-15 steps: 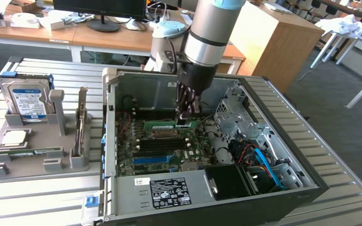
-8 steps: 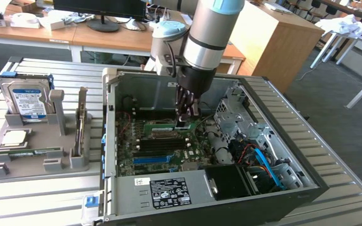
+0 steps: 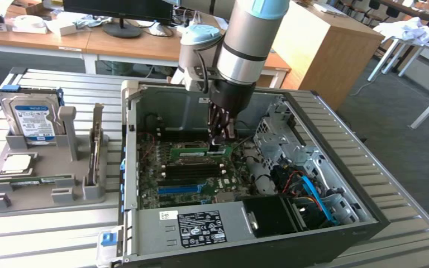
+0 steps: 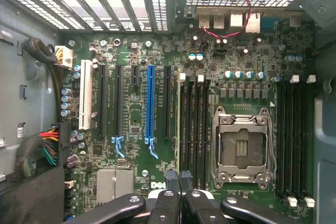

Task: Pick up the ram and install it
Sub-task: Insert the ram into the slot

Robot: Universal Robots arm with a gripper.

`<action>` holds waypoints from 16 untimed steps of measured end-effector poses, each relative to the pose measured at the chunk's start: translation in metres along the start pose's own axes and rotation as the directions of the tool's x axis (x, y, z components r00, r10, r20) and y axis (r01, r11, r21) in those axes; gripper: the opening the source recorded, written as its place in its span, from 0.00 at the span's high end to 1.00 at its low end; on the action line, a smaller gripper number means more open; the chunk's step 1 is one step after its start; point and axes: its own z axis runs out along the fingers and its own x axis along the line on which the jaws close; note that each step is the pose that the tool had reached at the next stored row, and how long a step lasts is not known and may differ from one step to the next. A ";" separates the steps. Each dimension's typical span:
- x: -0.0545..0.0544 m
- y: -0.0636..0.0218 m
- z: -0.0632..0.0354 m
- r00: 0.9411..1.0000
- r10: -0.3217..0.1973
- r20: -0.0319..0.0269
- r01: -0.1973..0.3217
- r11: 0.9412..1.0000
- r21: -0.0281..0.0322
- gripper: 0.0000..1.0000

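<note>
Gripper [image 3: 218,146] is down inside the open PC case [image 3: 367,204], jaws closed. In the wrist view the fingers [image 4: 169,182] sit pressed together with no visible gap. The ram [image 3: 196,149] is held on edge above the motherboard slots. In the exterior view it runs out toward 9 o'clock from the fingertips, green face and white label showing. In the wrist view the ram [image 4: 178,124] is a thin edge-on strip, in line with the seam between the two fingers. The gripper [image 4: 178,179] sits right over it, between its middle and one end. The pads pinch it there.

Dark empty slots [image 4: 197,129] run just beside the ram, between it and the CPU socket [image 4: 242,145]. A long blue slot [image 4: 151,103] lies on the ram's other side.

In the exterior view, at 9 o'clock from the case and well apart, a grey tray [image 3: 43,204] holds a hard drive [image 3: 32,117] upright and a second green stick [image 3: 36,180] lying flat. The power supply [image 3: 192,226] is at 6 o'clock from the gripper.

The arm's body hides part of the back wall of the case, and the part of the ram under the fingers is covered.
</note>
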 end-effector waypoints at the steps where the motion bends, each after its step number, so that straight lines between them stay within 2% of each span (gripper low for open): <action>1: 0.000 0.0000 0.0007 1.000 0.000 0.000 0.000 1.000 0.000 0.89; 16: 0.000 -0.0003 0.0069 1.000 0.000 0.000 0.000 1.000 0.000 0.89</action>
